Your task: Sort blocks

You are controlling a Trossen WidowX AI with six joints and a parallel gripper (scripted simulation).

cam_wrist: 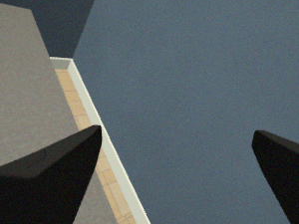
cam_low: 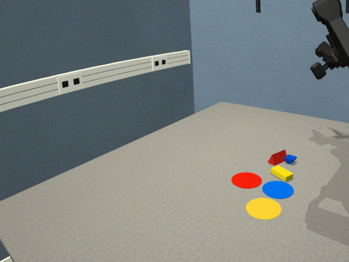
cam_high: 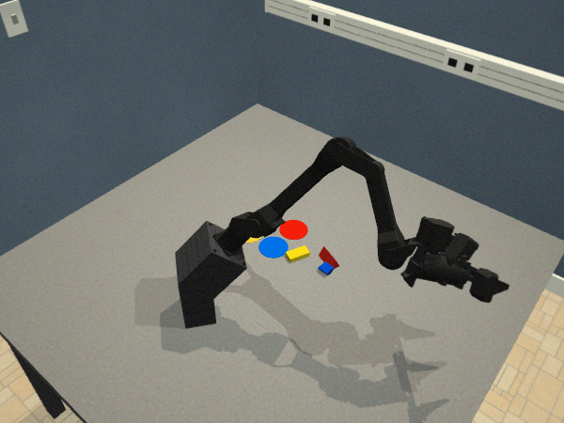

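Observation:
A red wedge block point(cam_high: 328, 256) and a small blue block point(cam_high: 325, 268) lie side by side on the grey table, touching or nearly so. A yellow oblong block point(cam_high: 297, 253) lies beside the blue circle point(cam_high: 273, 246). The red circle point(cam_high: 293, 229) is just behind it. The yellow circle point(cam_low: 263, 208) is mostly hidden by the arm in the top view. All three blocks lie outside the circles. My gripper point(cam_high: 489, 288) hangs in the air well to the right of the blocks, open and empty. The wrist view shows its two fingers wide apart point(cam_wrist: 174, 154) against the wall.
The arm's black base box point(cam_high: 204, 273) stands left of the circles. The table's right edge and the tiled floor are close beyond the gripper. A white wall rail point(cam_high: 414, 42) runs behind.

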